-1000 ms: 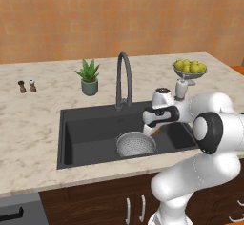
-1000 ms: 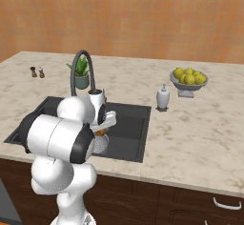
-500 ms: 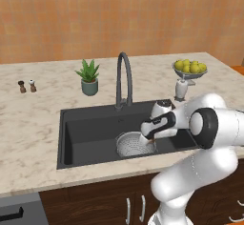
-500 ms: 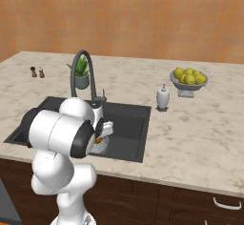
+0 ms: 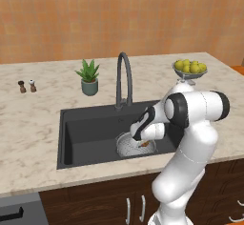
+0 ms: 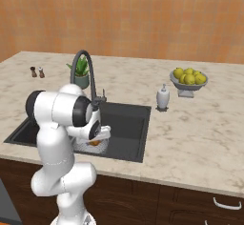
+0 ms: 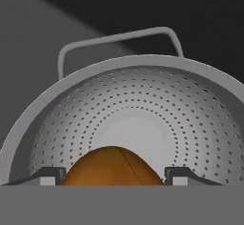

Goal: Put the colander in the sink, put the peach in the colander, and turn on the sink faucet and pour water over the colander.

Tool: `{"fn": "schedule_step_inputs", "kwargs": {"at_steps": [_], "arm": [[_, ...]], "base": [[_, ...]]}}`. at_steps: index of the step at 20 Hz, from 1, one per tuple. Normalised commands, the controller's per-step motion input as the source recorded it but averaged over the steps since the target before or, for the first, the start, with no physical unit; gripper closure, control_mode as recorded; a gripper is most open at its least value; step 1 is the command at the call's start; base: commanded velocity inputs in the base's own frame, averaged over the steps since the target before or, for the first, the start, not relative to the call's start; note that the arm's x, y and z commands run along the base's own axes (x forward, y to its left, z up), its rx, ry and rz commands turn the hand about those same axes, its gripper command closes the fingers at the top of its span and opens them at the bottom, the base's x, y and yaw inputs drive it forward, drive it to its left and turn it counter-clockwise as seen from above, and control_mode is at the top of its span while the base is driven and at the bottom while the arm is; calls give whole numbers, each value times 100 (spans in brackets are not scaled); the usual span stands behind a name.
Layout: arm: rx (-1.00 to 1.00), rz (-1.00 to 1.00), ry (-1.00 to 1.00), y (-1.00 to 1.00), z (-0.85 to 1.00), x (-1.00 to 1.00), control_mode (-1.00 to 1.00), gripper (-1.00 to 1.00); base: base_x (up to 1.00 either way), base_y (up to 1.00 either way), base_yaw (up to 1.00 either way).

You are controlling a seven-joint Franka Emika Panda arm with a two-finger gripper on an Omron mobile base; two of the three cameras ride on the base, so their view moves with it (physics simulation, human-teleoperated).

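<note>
Item: kitchen sink station, arm at work.

Progress: the colander (image 5: 132, 145) sits on the floor of the sink (image 5: 90, 128), toward its front right part, so by my reading the first step is done. The second step is in hand: the peach (image 7: 112, 167) is gripped between the two fingertips (image 7: 46, 176) of the pincer (image 7: 112, 180), held directly over the colander's bowl and not yet let go. From the left base view the pincer (image 5: 143, 142) is down at the colander's rim. Left to do, as I judge it: release the fruit, withdraw, then open the sink faucet (image 5: 123, 80) so water falls on the colander. No water runs from the spout.

Pincer: clenched on the peach, one fingertip at either side of it.

Colander: round, silvery-grey metal, wide rim, concentric rings of small holes around a plain centre, a wire loop handle at the far edge; upright and empty beneath the fruit.

Peach: small, orange-brown, rounded, with a faint crease across its top; much smaller than the bowl.

Faucet: tall dark gooseneck at the sink's rear edge, on the marbled worktop (image 5: 33, 119).
</note>
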Motion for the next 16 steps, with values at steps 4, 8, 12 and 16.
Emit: {"fn": "schedule_step_inputs", "kwargs": {"at_steps": [4,8,12,16], "arm": [[5,13,0,-18,-36,6,-100,100],[6,13,0,-24,-35,1,-100,100],[3,12,0,-21,-44,2,-100,100],[4,14,-3,-44,-58,0,-100,100]], "base": [[0,0,0],[0,0,0],[0,0,0],[0,0,0]]}}
